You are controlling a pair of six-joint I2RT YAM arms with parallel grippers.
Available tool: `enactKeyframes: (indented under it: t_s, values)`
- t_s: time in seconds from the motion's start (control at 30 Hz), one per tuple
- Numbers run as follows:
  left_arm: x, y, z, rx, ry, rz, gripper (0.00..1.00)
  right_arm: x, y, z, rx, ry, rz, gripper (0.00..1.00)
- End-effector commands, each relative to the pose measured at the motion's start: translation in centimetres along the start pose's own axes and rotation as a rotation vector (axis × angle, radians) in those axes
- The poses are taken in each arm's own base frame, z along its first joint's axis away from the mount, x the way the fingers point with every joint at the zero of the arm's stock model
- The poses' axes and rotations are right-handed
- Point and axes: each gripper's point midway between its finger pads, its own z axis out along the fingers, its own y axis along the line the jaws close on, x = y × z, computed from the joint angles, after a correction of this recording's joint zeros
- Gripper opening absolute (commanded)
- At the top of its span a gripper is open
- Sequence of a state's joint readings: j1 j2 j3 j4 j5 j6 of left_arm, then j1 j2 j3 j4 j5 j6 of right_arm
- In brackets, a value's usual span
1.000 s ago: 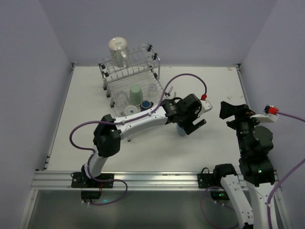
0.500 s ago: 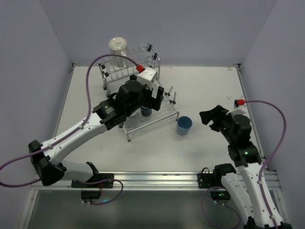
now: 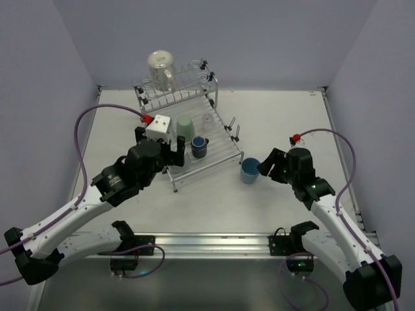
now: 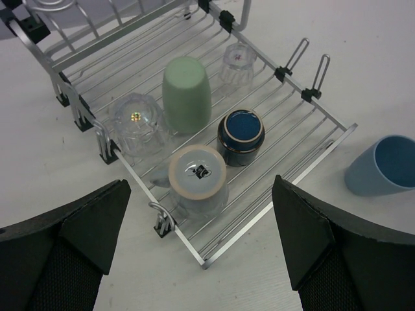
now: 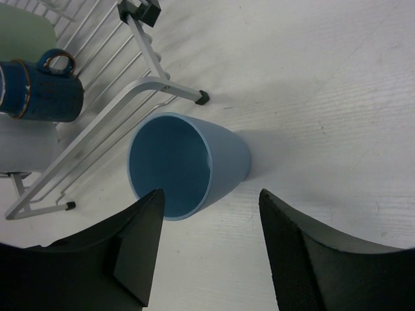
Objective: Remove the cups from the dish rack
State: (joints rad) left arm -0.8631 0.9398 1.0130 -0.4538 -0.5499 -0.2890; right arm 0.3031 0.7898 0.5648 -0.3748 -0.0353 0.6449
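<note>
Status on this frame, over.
Both open. Left gripper above dish rack, five cups aboard. Right gripper facing light blue tumbler, upright on table. Nothing blocking.

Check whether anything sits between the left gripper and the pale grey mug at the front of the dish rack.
Nothing visible does. The left gripper hangs open over the dish rack, with the pale grey mug nearest to it. The dark blue mug and a clear glass stand close on either side and may crowd the fingers.
</note>
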Motion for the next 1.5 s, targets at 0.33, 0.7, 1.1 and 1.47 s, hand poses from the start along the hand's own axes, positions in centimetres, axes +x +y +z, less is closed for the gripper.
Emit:
enactKeyframes:
  t_s: [0.33,0.7,1.1,1.47]
  values:
    - [1.1,1.3,0.1,-0.039,-0.010,0.065,1.00,-2.3,1.6,2.9,0.023,0.020,-0.056,0.45]
    - [-1.0,1.0,-1.0,0.004,-0.053,0.068,1.00,-1.5,0.4,4.5,0.116,0.074,-0.112,0.19]
    - [-0.9,1.6,-1.4,-0.008,-0.088,0.050,1.00,-11.5,1.4,0.9,0.230,-0.167,-0.177,0.00]
    - [0.6,1.9,-1.1,-0.027,-0.057,0.041,1.00,-20.3,1.3,9.9,0.386,-0.127,-0.245,0.00]
